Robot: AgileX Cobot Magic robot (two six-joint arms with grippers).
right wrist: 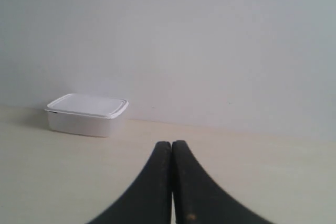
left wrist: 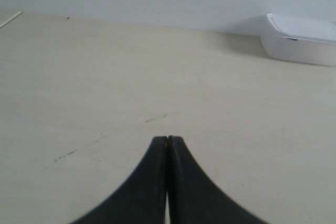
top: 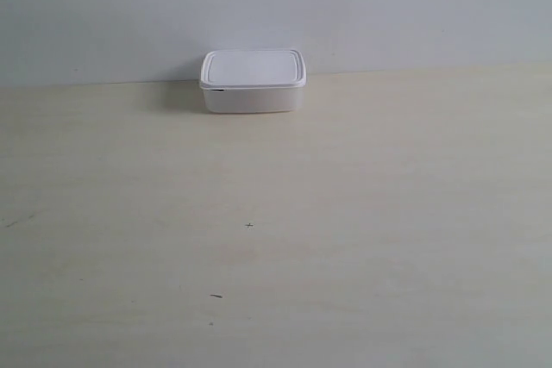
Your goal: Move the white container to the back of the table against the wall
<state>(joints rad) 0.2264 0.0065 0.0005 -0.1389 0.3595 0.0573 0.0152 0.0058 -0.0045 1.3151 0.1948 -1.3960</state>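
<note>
The white container (top: 253, 81) stands with its lid on at the back of the table (top: 276, 239), close against the wall (top: 276, 6). No arm shows in the exterior view. In the left wrist view the container (left wrist: 300, 40) lies far off, well apart from my left gripper (left wrist: 167, 139), whose black fingers are pressed together with nothing between them. The right wrist view shows the container (right wrist: 86, 114) at the wall's foot, also far from my right gripper (right wrist: 171, 143), which is shut and empty.
A few tiny dark specks (top: 216, 296) mark the pale tabletop. The table's left edge (left wrist: 10, 19) shows as a light strip in the left wrist view. Bare wall (right wrist: 210, 51) fills most of the right wrist view.
</note>
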